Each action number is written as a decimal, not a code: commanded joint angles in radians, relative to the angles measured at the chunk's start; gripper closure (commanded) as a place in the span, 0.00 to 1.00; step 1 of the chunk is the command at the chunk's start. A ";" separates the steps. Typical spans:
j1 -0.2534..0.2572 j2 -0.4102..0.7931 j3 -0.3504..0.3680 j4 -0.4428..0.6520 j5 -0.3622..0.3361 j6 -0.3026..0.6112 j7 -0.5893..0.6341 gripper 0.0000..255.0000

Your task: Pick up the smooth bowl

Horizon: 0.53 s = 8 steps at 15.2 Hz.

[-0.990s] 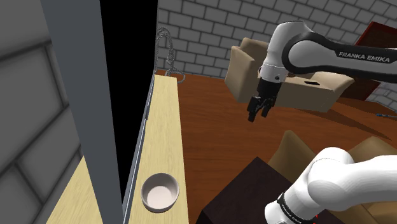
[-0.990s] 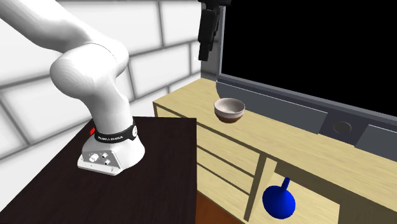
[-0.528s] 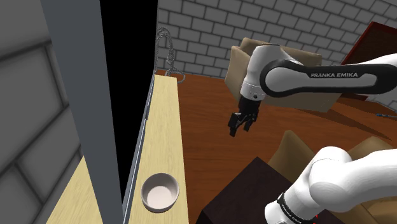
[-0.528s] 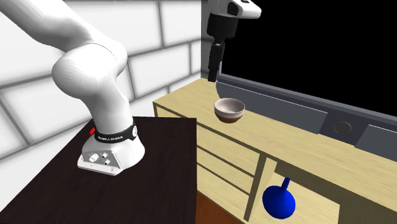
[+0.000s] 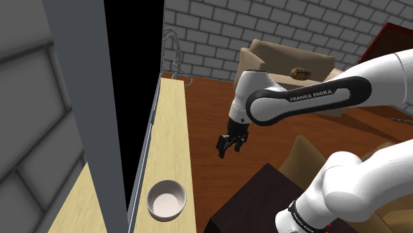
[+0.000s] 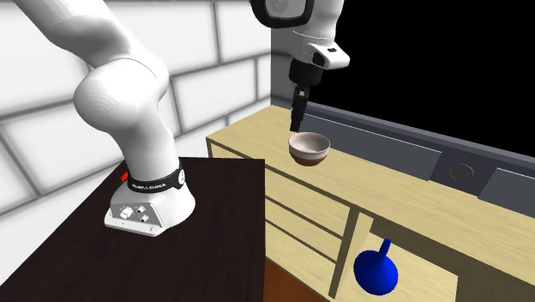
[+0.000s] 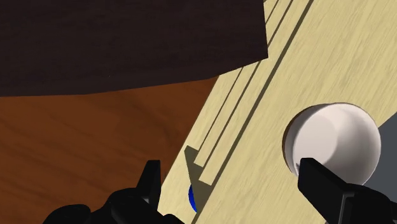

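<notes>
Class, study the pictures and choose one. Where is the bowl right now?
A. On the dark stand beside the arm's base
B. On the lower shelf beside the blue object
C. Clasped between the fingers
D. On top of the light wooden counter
D: the bowl sits on top of the light wooden counter, and the gripper hangs above it, fingers open, holding nothing.
</notes>
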<state>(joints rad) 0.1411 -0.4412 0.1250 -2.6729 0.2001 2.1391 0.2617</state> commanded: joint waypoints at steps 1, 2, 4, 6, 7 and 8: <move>0.017 0.081 0.022 0.008 0.023 0.082 0.015 0.00; 0.025 0.118 0.032 0.012 0.034 0.119 0.021 0.00; 0.039 0.194 0.052 0.025 0.053 0.190 0.033 0.00; 0.053 0.273 0.070 0.044 0.068 0.259 0.045 0.00; 0.060 0.314 0.078 0.056 0.075 0.292 0.052 0.00; 0.066 0.355 0.087 0.069 0.080 0.324 0.058 0.00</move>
<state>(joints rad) 0.2013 -0.1387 0.2036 -2.6152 0.2725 2.4161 0.3171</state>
